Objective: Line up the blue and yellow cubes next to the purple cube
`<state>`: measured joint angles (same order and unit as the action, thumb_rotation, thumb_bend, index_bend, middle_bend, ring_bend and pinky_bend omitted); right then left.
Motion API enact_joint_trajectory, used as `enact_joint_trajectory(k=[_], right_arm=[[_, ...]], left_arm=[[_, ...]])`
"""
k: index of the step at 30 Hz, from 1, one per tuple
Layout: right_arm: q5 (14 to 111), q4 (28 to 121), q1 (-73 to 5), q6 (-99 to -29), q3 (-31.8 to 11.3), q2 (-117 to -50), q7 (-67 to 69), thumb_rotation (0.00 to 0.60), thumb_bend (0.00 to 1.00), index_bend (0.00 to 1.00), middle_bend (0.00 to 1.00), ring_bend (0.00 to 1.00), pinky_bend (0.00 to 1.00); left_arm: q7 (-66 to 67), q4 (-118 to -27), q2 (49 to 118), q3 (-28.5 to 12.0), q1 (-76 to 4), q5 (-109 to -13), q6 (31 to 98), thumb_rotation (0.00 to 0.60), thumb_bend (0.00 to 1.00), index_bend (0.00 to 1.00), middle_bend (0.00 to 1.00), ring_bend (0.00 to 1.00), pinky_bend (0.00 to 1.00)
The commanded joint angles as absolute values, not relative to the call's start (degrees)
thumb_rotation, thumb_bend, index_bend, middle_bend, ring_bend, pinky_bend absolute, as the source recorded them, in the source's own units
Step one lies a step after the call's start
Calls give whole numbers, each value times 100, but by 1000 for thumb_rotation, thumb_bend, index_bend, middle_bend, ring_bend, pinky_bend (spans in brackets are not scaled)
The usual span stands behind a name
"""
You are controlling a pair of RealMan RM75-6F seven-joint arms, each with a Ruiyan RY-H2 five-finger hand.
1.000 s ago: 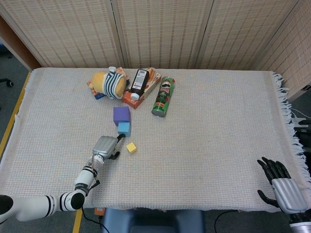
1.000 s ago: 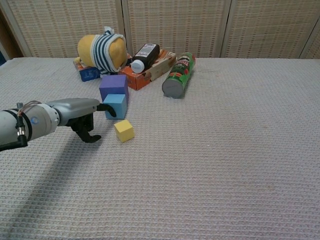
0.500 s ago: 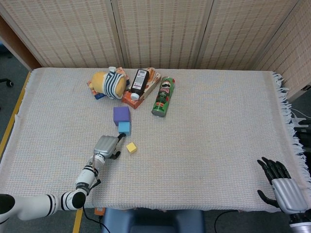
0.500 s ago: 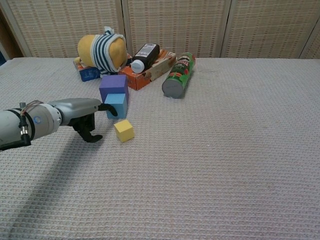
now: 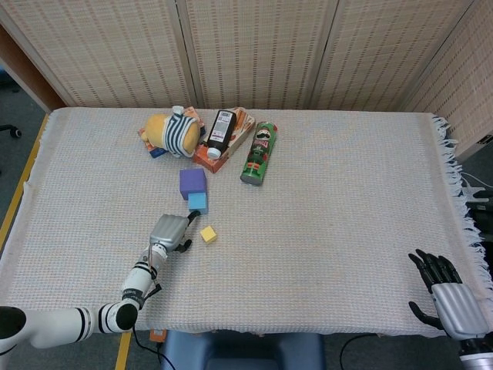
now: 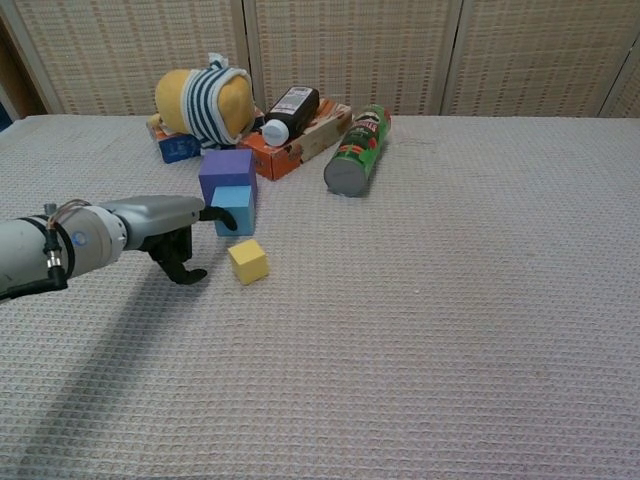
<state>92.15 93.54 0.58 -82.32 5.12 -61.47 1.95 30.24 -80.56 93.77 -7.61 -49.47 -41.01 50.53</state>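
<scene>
The purple cube [image 5: 192, 183] [image 6: 226, 170] stands mid-table with the smaller blue cube [image 5: 198, 203] [image 6: 234, 210] touching its near side. The yellow cube [image 5: 208, 233] [image 6: 248, 261] lies apart, a little nearer and to the right. My left hand [image 5: 170, 230] [image 6: 165, 226] hovers low just left of the blue and yellow cubes and holds nothing. One dark fingertip [image 6: 218, 217] reaches to the blue cube's near face, the other fingers hook downward. My right hand [image 5: 449, 297] rests at the near right table edge, fingers spread and empty.
At the back lie a striped yellow plush toy [image 5: 172, 132], a dark bottle [image 5: 220, 132] on an orange box [image 5: 208, 157] and a green can [image 5: 259, 153] on its side. A fringed table edge [image 5: 454, 166] runs along the right.
My left hand has crept slightly to the right, toward the blue cube. The cubes have barely shifted. The right hand has stayed still.
</scene>
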Motion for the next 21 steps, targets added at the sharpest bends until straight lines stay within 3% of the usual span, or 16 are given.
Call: enact_joint_trajectory(k=[1,17,21], right_arm=[[9217,9355,59,-8235,512,-6146,198,600,39,0,0,0,0],[9426,9377,77,-8295,603,-6135,198,600,38,0,0,0,0],[9445,9383,93,-8342,605,-6118,226,600,39,0,0,0,0]], left_arm=[[3020,-8073,9370,-754,-4941,-4114,5065,600,417,160,1000,1000,1000],[2603,-9157,8981,-548,-4417,-4919,5779,600,345,173,1000,1000,1000],[2434,-8952,9296,-581,-4295,-5119,6024,600,324,87,1000,1000,1000]])
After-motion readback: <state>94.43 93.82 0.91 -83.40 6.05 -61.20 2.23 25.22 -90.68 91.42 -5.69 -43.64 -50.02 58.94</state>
